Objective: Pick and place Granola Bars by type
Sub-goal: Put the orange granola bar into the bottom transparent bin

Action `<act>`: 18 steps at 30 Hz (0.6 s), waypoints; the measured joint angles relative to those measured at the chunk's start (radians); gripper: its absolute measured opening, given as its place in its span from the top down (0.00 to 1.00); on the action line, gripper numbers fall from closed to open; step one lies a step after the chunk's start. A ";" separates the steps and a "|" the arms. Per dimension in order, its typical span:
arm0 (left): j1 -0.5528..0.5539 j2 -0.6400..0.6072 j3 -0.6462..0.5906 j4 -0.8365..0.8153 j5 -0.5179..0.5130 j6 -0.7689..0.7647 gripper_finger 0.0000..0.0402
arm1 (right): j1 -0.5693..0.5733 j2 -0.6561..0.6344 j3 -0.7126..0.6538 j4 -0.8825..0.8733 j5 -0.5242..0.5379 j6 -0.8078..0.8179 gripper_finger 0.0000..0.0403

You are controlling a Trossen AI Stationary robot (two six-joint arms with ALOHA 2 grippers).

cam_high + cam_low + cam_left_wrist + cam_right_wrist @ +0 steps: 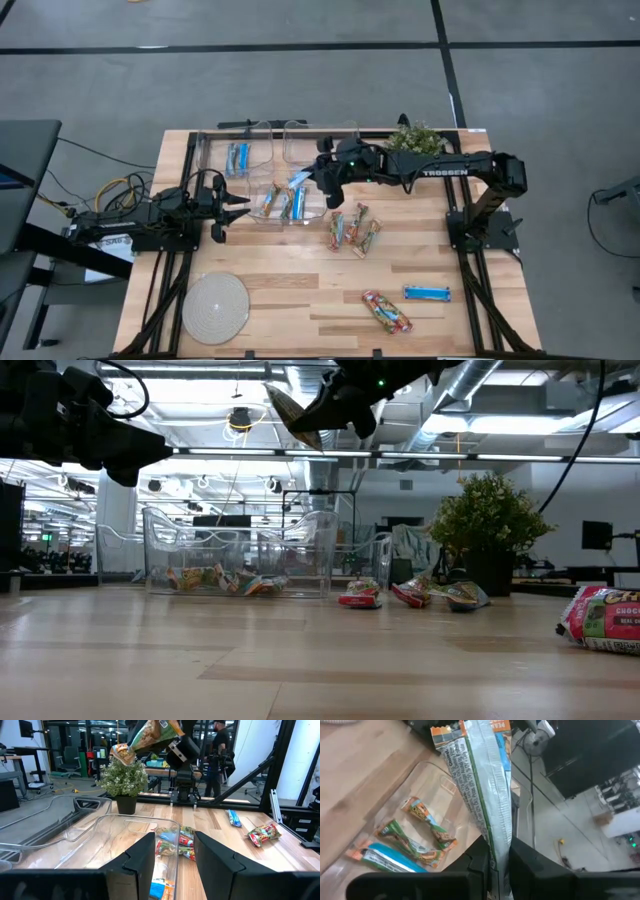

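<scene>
My right gripper [308,180] hangs over a clear bin [285,205] at the table's far middle, shut on one multicoloured granola bar [482,780]. That bin holds several bars [415,840]. Another clear bin [240,158] behind it holds blue bars. Loose bars lie flat on the wood: a cluster [350,232], a blue one [427,293] and a multicoloured one [387,312]. My left gripper [175,857] waits open at the table's left, level, facing the bins, with nothing between its fingers. My right gripper pinches the bar's near end [499,852] between its two fingers [479,865]. The fingers come slanting down from the table's right side and lie along the bar. The bar [288,405] sticks out past the fingertips, lifted clear, high above the bin.
A third clear bin [300,140] stands at the far edge. A potted plant [413,138] sits at the far right beside the right arm. A round pale disc [215,307] lies near the front left. Bare wood lies between the disc and the loose bars.
</scene>
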 joint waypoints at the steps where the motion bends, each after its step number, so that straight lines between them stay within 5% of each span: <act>1: 0.000 0.000 0.000 0.000 0.000 0.000 0.68 | 0.000 0.000 0.000 0.000 0.000 0.021 0.89; 7: 0.000 0.000 0.000 0.000 0.000 0.000 0.68 | -0.002 0.000 0.000 0.000 0.000 0.288 0.89; 18: 0.000 0.000 0.000 0.000 0.000 0.000 0.68 | -0.002 0.000 0.000 -0.012 0.000 1.117 0.89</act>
